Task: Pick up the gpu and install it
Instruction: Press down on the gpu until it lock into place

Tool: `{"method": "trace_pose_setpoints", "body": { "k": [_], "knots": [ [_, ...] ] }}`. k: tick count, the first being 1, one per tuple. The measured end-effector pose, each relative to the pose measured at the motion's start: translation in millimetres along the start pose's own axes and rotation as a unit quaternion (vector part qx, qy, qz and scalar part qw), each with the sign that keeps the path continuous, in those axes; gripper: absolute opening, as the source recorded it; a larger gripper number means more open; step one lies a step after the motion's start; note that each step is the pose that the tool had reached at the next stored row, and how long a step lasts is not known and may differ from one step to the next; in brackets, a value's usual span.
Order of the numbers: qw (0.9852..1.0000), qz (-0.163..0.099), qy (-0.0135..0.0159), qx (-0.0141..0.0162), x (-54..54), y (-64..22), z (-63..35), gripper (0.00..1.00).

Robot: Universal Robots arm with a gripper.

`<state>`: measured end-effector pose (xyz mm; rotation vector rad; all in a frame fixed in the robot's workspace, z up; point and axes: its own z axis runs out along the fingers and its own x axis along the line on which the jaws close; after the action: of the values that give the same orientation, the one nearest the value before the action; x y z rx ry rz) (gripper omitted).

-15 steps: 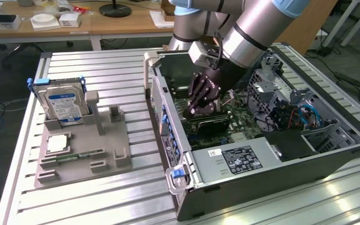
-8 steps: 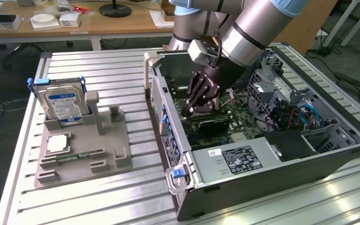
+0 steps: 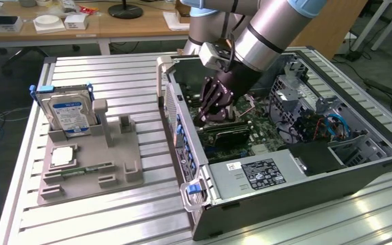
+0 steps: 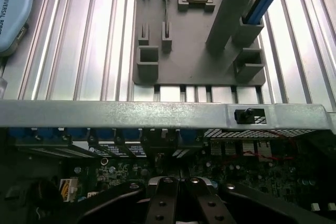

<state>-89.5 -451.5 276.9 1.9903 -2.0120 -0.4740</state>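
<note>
My gripper (image 3: 206, 118) reaches down into the open computer case (image 3: 359, 168) with its dark fingers shut together and nothing between them. Just beside the fingertips, a thin black card, the gpu (image 3: 228, 135), sits low over the green motherboard (image 3: 264, 138). The fingertips are at the card's end near the case's side wall; I cannot tell whether they touch it. In the wrist view the shut gripper (image 4: 178, 203) hangs above the motherboard (image 4: 252, 171), and the gpu is hidden beneath the fingers.
On the exterior view's left, a grey holder tray (image 3: 114, 173) carries an upright silver hard drive (image 3: 70, 112), a small square chip (image 3: 63, 155) and a green memory stick (image 3: 80, 169). Its middle posts (image 3: 124, 127) are bare. The case wall (image 4: 131, 114) separates gripper and tray (image 4: 199, 56).
</note>
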Motion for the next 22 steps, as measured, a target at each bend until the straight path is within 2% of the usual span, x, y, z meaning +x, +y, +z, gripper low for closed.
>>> {"method": "trace_pose_setpoints", "body": {
  "k": [10, 22],
  "knots": [
    [1.0000, 0.000, 0.0002, -0.0001, -3.3, 2.8, 3.0, 0.10],
    [1.0000, 0.000, 0.0001, -0.0005, 4.2, 4.5, 3.6, 0.10]
  ]
}}
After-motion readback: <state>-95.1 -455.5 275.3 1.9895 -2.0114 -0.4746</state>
